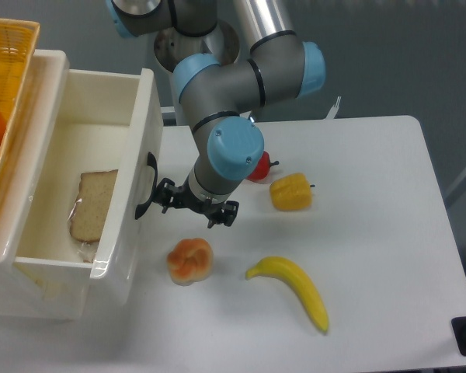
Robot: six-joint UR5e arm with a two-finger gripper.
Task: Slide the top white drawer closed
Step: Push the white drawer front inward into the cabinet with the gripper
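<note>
So the top white drawer (78, 186) is sticking out of its cabinet on the left side of the desk (373, 233), with a slice of bread (89, 206) lying inside it, and I'd say we're mid-push on the closing step. Just right of the drawer's front panel, the end effector (167, 196) sits up against the black handle (145, 186), apparently touching it, though I honestly can't tell how far apart the fingers are. Next move is probably just pushing straight left until the drawer seats, keeping clear of the bread roll (190, 260) below the handle.
</note>
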